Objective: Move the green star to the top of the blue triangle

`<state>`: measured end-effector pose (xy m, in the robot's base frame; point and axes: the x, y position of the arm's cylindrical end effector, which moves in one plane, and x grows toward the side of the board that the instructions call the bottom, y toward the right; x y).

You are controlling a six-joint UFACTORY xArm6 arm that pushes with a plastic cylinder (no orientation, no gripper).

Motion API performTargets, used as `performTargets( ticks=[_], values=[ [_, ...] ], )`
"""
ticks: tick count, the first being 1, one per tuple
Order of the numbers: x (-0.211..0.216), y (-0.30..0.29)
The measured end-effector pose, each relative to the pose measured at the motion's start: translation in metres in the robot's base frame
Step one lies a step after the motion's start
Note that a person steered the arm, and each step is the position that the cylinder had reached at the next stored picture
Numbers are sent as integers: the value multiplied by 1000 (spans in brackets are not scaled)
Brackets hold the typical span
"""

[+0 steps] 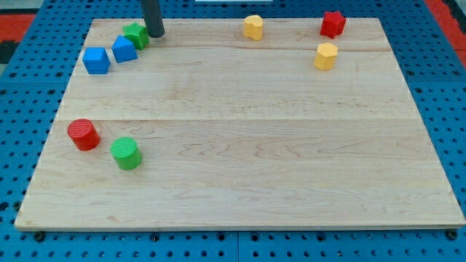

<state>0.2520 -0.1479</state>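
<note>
Progress is looking nearly finished: the tip [155, 33], a bare rod gripping nothing, is touching the green star [135, 35] just to its left, which is sitting against the blue triangle [124, 49] at its upper-right corner.

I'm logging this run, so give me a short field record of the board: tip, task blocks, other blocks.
tip: my tip at the view's top left, just right of the green star block
target: blue triangle block, touching the star's lower left
beside it: blue cube block
lower left: red cylinder, green cylinder
top right: two yellow blocks, red block
</note>
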Motion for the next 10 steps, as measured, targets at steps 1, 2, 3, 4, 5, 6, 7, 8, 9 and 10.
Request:
performTargets(
  ticks=[1,2,3,4,5,6,7,8,9,10],
  values=[
    [16,-25],
    [3,-35],
    [-4,-26],
    [-4,-16],
    [-4,-16],
    [0,-16],
    [1,-16],
    [1,-16],
    [9,-15],
    [55,7]
  ],
)
